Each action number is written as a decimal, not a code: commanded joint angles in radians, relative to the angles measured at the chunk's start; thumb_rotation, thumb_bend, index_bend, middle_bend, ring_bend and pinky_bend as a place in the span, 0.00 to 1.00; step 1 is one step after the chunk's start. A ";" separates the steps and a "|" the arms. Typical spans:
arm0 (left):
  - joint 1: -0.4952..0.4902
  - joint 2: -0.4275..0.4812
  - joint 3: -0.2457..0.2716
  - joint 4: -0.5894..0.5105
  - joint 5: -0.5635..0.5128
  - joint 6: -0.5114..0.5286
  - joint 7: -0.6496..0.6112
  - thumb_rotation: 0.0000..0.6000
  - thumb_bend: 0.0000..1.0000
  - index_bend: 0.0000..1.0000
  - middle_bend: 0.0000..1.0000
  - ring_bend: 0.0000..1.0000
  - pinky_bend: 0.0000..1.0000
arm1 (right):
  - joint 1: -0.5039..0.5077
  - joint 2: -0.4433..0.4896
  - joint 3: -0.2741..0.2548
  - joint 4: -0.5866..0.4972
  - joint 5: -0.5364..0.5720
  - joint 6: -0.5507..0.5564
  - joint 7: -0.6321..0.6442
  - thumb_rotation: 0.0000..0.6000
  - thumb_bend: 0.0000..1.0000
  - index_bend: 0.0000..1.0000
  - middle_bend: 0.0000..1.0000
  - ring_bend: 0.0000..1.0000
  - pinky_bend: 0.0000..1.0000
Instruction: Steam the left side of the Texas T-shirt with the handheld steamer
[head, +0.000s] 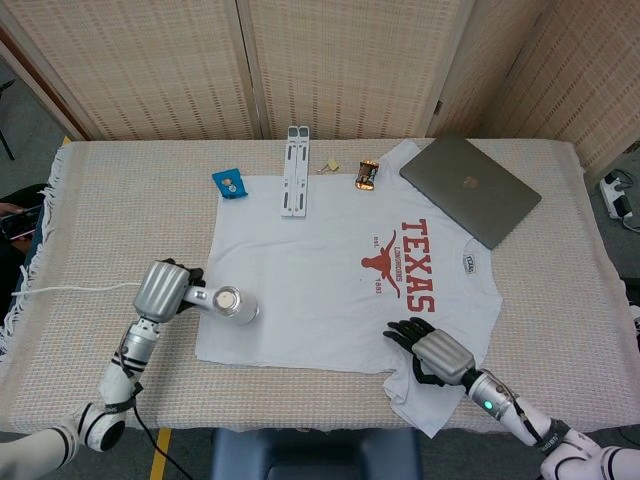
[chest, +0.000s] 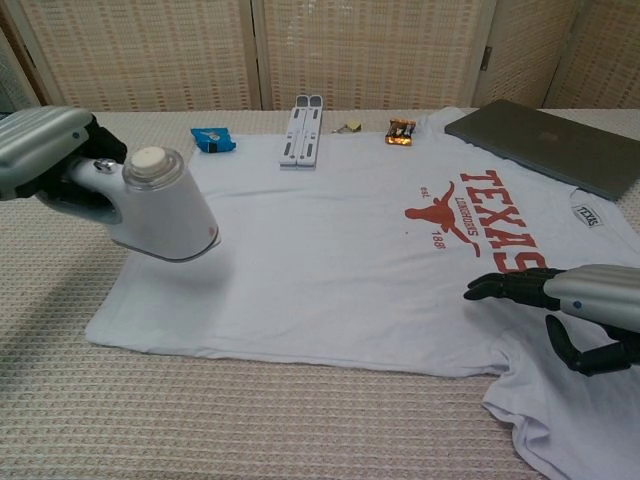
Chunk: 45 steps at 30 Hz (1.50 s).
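Note:
The white Texas T-shirt lies flat on the table, red print toward the right. My left hand grips the handle of the white handheld steamer. The steamer hangs lifted and tilted above the shirt's left edge, casting a shadow on the cloth. My right hand rests on the shirt's lower right part near the sleeve, fingers spread and holding nothing.
A white cord trails left from the steamer. Along the back lie a grey laptop, a white folded stand, a blue packet and a small orange item. Woven screens stand behind the table.

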 joint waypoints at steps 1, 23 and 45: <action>-0.079 -0.078 -0.048 0.068 -0.024 -0.075 0.037 1.00 0.31 0.93 1.00 0.83 0.71 | -0.002 -0.001 -0.001 0.000 0.002 0.000 -0.002 0.64 1.00 0.00 0.00 0.00 0.00; -0.262 -0.397 -0.134 0.642 -0.135 -0.294 -0.049 1.00 0.31 0.93 1.00 0.83 0.74 | 0.005 -0.016 0.008 0.002 0.014 -0.014 -0.022 0.64 1.00 0.00 0.00 0.00 0.00; -0.093 -0.289 -0.169 0.689 -0.194 -0.187 -0.359 1.00 0.31 0.91 0.98 0.81 0.74 | 0.022 -0.006 0.005 -0.005 -0.002 -0.018 -0.014 0.64 1.00 0.00 0.00 0.00 0.00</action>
